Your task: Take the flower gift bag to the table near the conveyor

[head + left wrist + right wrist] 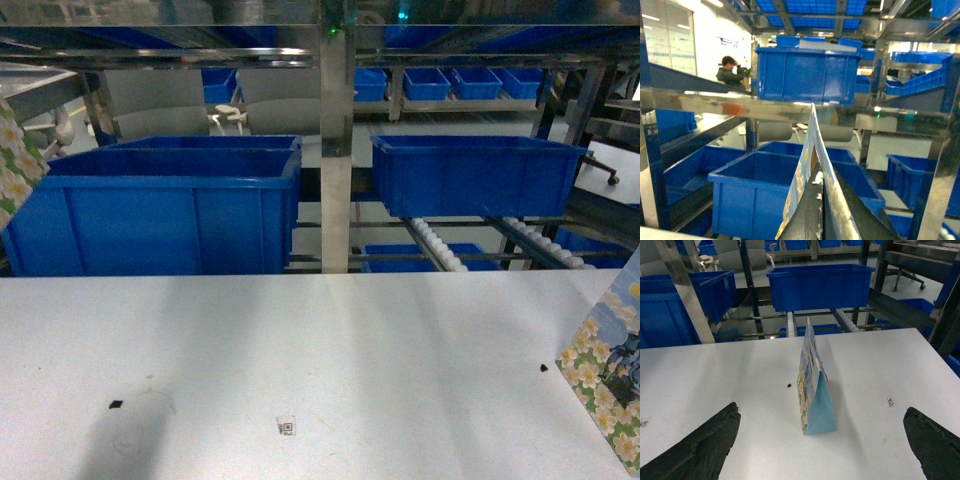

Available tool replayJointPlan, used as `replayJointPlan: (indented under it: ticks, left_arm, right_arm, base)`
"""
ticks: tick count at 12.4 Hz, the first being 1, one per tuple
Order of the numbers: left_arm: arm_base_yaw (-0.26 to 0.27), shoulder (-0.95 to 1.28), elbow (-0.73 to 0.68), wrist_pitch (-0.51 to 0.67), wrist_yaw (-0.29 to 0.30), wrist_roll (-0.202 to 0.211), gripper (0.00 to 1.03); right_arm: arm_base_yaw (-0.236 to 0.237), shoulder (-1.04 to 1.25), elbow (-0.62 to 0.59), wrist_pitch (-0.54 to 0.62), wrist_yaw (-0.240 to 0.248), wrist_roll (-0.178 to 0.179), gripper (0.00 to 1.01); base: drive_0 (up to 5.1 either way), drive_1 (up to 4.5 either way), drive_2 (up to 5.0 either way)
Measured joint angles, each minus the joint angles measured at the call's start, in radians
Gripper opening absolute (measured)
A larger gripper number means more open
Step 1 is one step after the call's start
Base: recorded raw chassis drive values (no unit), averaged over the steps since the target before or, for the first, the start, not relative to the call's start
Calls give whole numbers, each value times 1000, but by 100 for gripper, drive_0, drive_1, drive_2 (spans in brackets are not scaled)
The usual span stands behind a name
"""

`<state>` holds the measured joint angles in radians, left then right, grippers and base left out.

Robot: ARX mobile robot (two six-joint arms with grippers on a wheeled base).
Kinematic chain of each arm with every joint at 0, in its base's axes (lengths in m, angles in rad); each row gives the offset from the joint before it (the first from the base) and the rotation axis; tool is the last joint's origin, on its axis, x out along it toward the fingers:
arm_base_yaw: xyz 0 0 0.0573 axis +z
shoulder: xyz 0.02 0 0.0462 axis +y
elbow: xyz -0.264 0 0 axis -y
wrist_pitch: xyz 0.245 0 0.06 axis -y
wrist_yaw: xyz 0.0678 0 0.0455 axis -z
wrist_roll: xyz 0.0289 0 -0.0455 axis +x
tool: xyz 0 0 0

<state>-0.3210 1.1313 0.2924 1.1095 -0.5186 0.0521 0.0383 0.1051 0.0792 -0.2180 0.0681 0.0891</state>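
One flower gift bag [812, 390] stands upright on the white table [715, 375], edge-on to the right wrist view; in the head view it shows at the right edge [610, 385]. My right gripper [821, 410] is open, its dark fingers [705, 445] wide apart on either side of the bag and not touching it. My left gripper [819, 179] is shut on the top edge of a second flower gift bag [810, 145], held up in the air; a corner of it shows at the head view's left edge [15, 165]. The conveyor [440, 245] with white rollers runs behind the table.
Large blue bins [165, 205] [475, 170] sit on the racks behind the table, with a steel post [336, 150] between them. A small code sticker [287, 425] lies on the tabletop [350, 350]. A person [730, 72] stands far back.
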Motion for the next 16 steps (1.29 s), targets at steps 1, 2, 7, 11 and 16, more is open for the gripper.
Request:
replayJointPlan:
  ticks: [1, 2, 7, 11, 16]
  left_arm:
    - [-22, 123, 4, 85, -32, 0, 2]
    - [-40, 210, 15, 149, -46, -5, 2]
    - [-41, 480, 29, 172, -66, -64, 2]
    - [-19, 654, 41, 170, -76, -111, 2]
    - [66, 805, 105, 172, -44, -201, 2]
  right_arm:
    - [0, 0, 0, 0, 0, 0, 98]
    - [0, 0, 0, 0, 0, 0, 98]
    - [0, 0, 0, 0, 0, 0, 98]
    - [0, 0, 0, 0, 0, 0, 98]
    - [0, 0, 0, 0, 0, 0, 98]
  base:
    - [0, 0, 0]
    - [0, 0, 0]
    - [0, 0, 0]
    - [0, 0, 0]
    - [0, 0, 0]
